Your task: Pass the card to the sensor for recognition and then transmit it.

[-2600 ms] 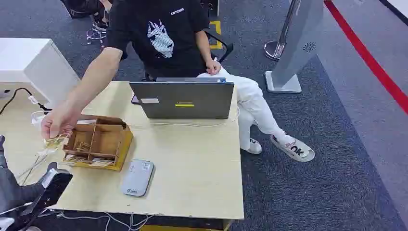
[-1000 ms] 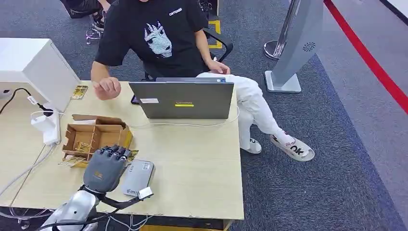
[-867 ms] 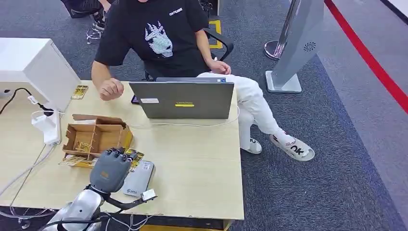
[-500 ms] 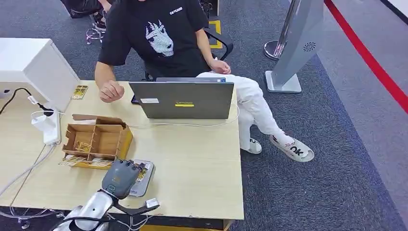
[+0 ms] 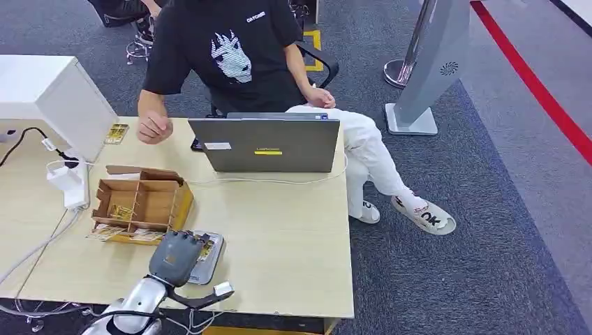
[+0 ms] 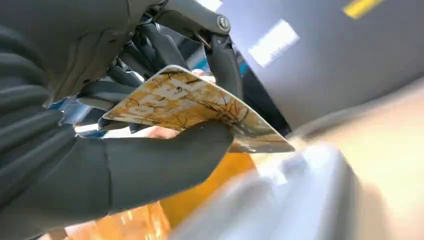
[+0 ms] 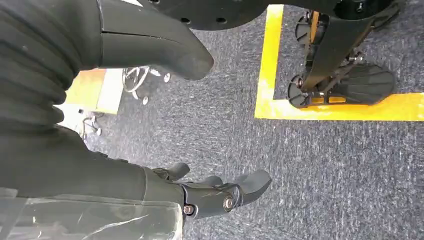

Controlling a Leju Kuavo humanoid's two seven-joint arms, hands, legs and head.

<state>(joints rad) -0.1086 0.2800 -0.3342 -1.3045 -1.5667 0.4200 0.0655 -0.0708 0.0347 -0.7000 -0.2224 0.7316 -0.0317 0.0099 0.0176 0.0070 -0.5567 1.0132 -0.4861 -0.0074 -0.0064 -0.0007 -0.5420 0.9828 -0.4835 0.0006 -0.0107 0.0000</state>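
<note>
Left hand (image 5: 178, 257) pinches the card (image 6: 200, 107) over the sensor (image 5: 206, 262); a loose thumb grip could drop it.

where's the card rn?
In the left hand, the card sits over the grey sensor at the table's near edge, just in front of the cardboard box.

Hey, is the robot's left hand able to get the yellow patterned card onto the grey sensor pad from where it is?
Probably yes. The left hand already holds the yellow patterned card right over the grey sensor pad, with nothing between them.
</note>
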